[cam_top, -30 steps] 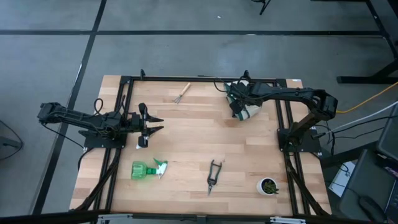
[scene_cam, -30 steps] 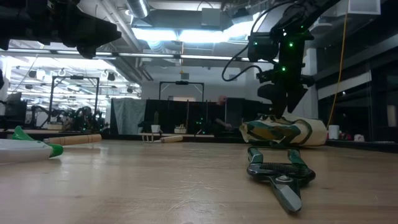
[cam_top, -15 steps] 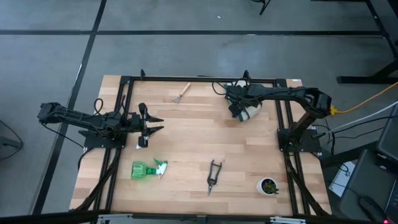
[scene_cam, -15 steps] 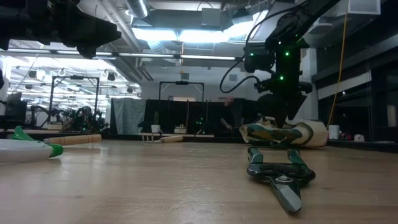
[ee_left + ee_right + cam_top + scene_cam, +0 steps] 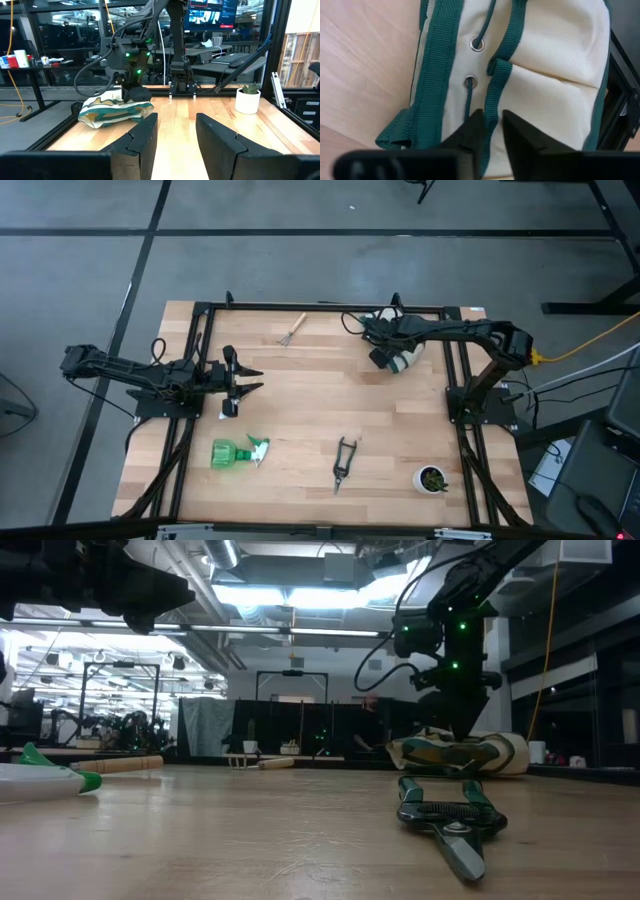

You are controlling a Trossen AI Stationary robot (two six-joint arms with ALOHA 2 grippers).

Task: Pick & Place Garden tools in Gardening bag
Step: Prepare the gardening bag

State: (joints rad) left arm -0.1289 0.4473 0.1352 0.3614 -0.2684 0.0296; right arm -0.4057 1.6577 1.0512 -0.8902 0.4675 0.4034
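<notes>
The gardening bag (image 5: 405, 358), cream canvas with dark green trim, lies on its side at the table's far right. My right gripper (image 5: 492, 135) reaches it from above and is closing on a green strap. My left gripper (image 5: 240, 380) hovers open at the table's left, holding nothing. The wooden-handled hand rake (image 5: 291, 329) lies near the far edge. The green spray bottle (image 5: 238, 452) lies on its side at the near left. The black pruning shears (image 5: 344, 462) lie near the front middle. My right gripper is closing its two fingers on a dark green webbing strap (image 5: 492, 107), where the strap runs down the bag's cream side below two metal eyelets. The fingers come from above, pointing down, one on each side of the strap. The bag rests on the table.
A small white pot with a green plant (image 5: 432, 478) stands at the near right corner. Black frame rails (image 5: 455, 370) run along the table's left and right sides, close beside the bag. Bare wood lies in the table's middle (image 5: 320, 395).
My right gripper has dropped a little onto the gardening bag. The bag has stayed on the table.
</notes>
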